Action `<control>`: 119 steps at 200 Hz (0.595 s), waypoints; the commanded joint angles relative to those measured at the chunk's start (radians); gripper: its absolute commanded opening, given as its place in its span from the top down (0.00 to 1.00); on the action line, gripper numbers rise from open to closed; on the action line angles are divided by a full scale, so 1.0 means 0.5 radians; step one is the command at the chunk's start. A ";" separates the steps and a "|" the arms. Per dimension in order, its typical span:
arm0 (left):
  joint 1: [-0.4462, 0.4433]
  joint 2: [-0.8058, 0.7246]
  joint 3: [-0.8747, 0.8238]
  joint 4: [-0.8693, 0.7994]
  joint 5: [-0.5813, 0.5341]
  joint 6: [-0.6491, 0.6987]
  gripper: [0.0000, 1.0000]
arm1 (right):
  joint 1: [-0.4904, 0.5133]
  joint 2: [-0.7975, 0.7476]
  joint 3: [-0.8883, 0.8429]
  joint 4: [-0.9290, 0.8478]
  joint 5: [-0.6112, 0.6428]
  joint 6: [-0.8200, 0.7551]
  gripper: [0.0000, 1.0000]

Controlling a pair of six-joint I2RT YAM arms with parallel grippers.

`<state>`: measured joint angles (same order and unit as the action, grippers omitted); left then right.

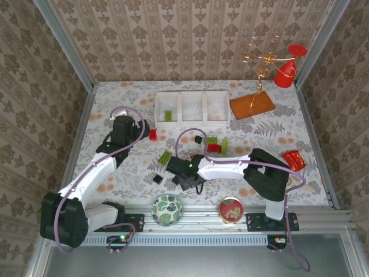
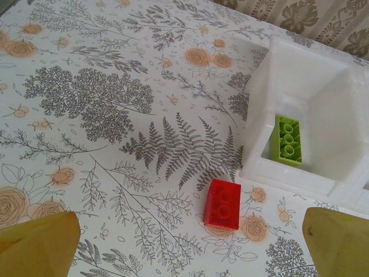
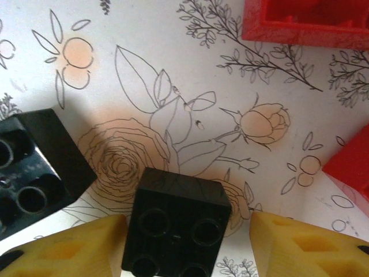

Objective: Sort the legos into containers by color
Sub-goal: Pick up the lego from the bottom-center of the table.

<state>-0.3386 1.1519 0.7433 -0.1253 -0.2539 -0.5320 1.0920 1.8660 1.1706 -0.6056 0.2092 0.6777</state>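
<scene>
Right hand (image 3: 185,247) straddles black brick (image 3: 176,222) — square, glossy, four studs.

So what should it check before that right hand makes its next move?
1. Black brick sits between the fingers of the right hand: ok.
2. Fingers gripping it: not ok, a gap shows on one side.
3. Other black brick clear of the fingers: cannot tell, it lies close.
4. Tray has a compartment free for black: ok, just a green brick in the left one.
5. Left hand open, apart, over a red brick: ok.
</scene>
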 commanded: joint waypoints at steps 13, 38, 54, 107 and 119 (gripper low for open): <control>0.020 0.003 -0.042 0.030 0.022 -0.050 0.00 | -0.009 0.052 0.052 -0.003 0.009 0.034 0.44; 0.021 0.006 -0.042 0.030 0.017 -0.048 0.00 | -0.018 0.061 0.040 0.011 -0.019 0.044 0.50; 0.024 0.004 -0.040 0.030 0.021 -0.047 0.00 | -0.018 0.048 0.028 0.015 -0.020 0.047 0.52; 0.023 0.001 -0.039 0.027 0.015 -0.049 0.00 | -0.024 -0.009 0.015 0.002 -0.004 0.018 0.65; 0.023 -0.001 -0.036 0.022 0.016 -0.047 0.00 | -0.028 -0.030 0.012 0.002 0.005 0.016 0.66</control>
<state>-0.3321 1.1519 0.7326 -0.1223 -0.2504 -0.5323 1.0889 1.8729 1.1778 -0.5831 0.1905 0.6838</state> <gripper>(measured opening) 0.998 0.354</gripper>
